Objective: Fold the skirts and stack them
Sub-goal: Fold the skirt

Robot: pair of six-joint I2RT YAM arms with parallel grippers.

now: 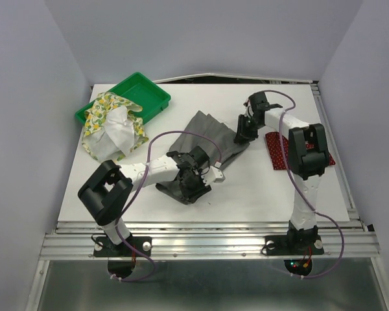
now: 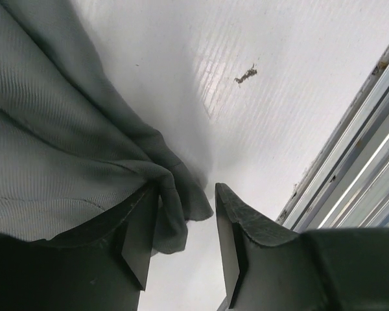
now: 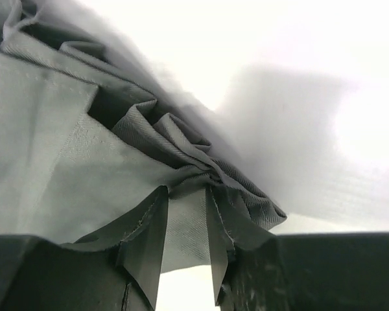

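The grey skirt (image 1: 204,136) lies crumpled in the middle of the table. My left gripper (image 1: 196,183) is at its near corner. In the left wrist view that gripper (image 2: 187,188) stands open, and a hem of the grey skirt (image 2: 65,129) hangs against the left finger. My right gripper (image 1: 243,136) is at the skirt's far right edge. In the right wrist view it (image 3: 186,188) is partly open over a bunched fold of the grey skirt (image 3: 65,149). The dark red dotted skirt (image 1: 277,154) lies folded under the right arm. The lemon-print skirt (image 1: 113,126) spills from the tray.
A green plastic tray (image 1: 146,91) sits at the back left, partly under the lemon-print skirt. The white table top (image 1: 259,188) ends in a metal rail (image 2: 356,162) near the left gripper. Purple cables loop along both arms.
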